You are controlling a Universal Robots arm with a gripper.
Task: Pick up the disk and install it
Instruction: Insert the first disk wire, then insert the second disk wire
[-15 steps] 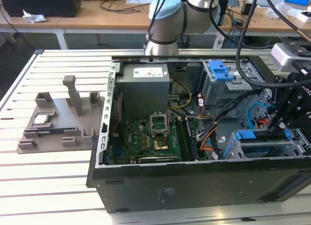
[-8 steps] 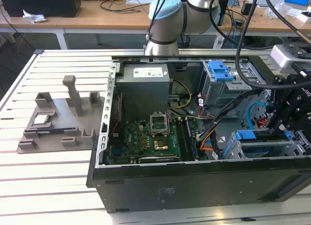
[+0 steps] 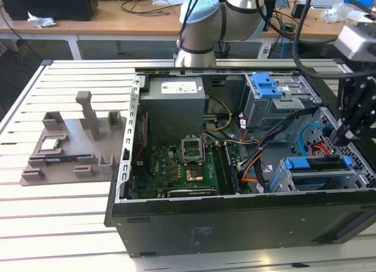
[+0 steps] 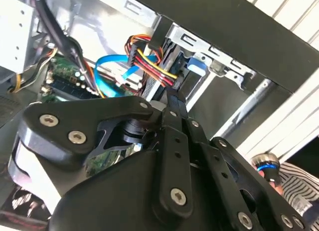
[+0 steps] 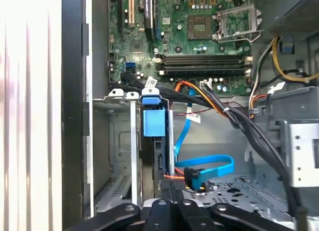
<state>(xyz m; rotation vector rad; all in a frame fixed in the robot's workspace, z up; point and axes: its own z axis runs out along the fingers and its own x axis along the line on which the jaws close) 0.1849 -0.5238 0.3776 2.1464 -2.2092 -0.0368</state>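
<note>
Open computer case: lies on its side on a white slatted table, interior facing up.

Gripper: black linkage body at the exterior view's right, lowered into the case over the drive cage. In the second wrist view its links run together toward a narrow tip near a bundle of red, yellow and black wires. In the first wrist view the links sit just before the end of the drive slot. How far the fingers stand apart cannot be told, since the tips are hidden; whether they touch anything cannot be told either.

Disk: seated edge-on in the drive cage at the exterior view's lower right of the case, blue rails showing along its top. In the first wrist view it appears as a blue-capped edge standing between silver cage walls, directly ahead of the gripper.

Blue flat cable: loops beside the disk, ending in a black plug.

Motherboard: green, on the case floor, with an open processor socket.

Power supply: grey box at the far wall of the case.

Grey fixture tray: on the table at the exterior view's left, well apart from the case, carrying a small square chip.
</note>
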